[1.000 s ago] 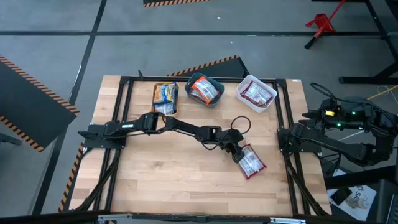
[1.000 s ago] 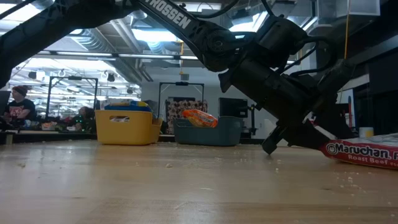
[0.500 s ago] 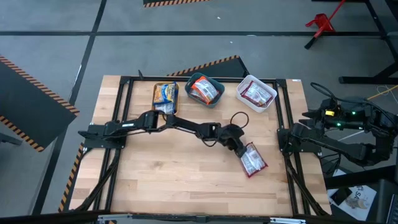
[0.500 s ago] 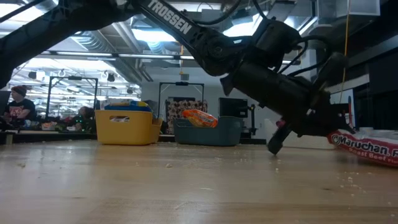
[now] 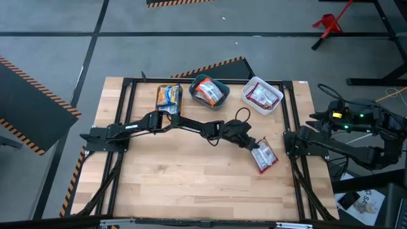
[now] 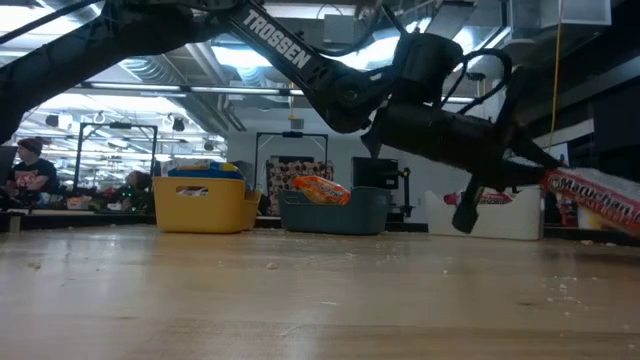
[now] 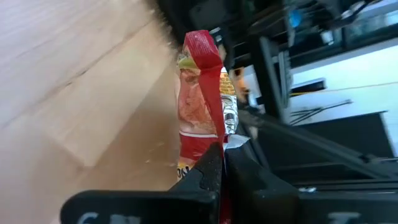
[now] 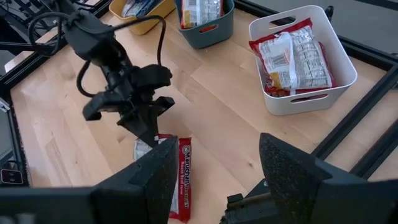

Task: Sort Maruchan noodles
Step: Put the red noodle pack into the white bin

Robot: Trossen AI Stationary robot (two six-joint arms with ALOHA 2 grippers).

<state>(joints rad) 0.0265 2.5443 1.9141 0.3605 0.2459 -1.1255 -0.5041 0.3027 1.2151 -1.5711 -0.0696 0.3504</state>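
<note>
My left gripper (image 5: 254, 145) reaches across to the table's right half and is shut on a dark red-and-white Maruchan packet (image 5: 264, 157). In the low view this packet (image 6: 592, 195) hangs in the air above the wood. The yellow bin (image 5: 169, 98) holds blue-and-yellow packets, the teal bin (image 5: 208, 91) orange ones, and the white bin (image 5: 261, 95) red-and-white ones. All three bins stand along the far edge. My right gripper (image 8: 217, 180) is open and waits at the table's right edge, touching nothing. My left gripper pinches the red packet's far end (image 7: 217, 134) between its two fingers (image 7: 205, 174), at the red sealed seam. The fingers come slanting from the table's left and far side. The packet is lifted clear and sticks out past the fingertips, toward the right edge.
A black cable loop (image 5: 245, 116) rises from the left arm near the white bin. Black frame rails (image 5: 294, 121) run along the table's sides. Bare wood (image 5: 178, 178) covers the near half. In the low view, people sit at benches (image 6: 30, 180) far behind the table.
My left gripper has moved up and toward the table's right and far side, after closing on the red packet. The packet, which lay with its free end on the wood, is now lifted clear and has travelled with the gripper toward the white bin.
</note>
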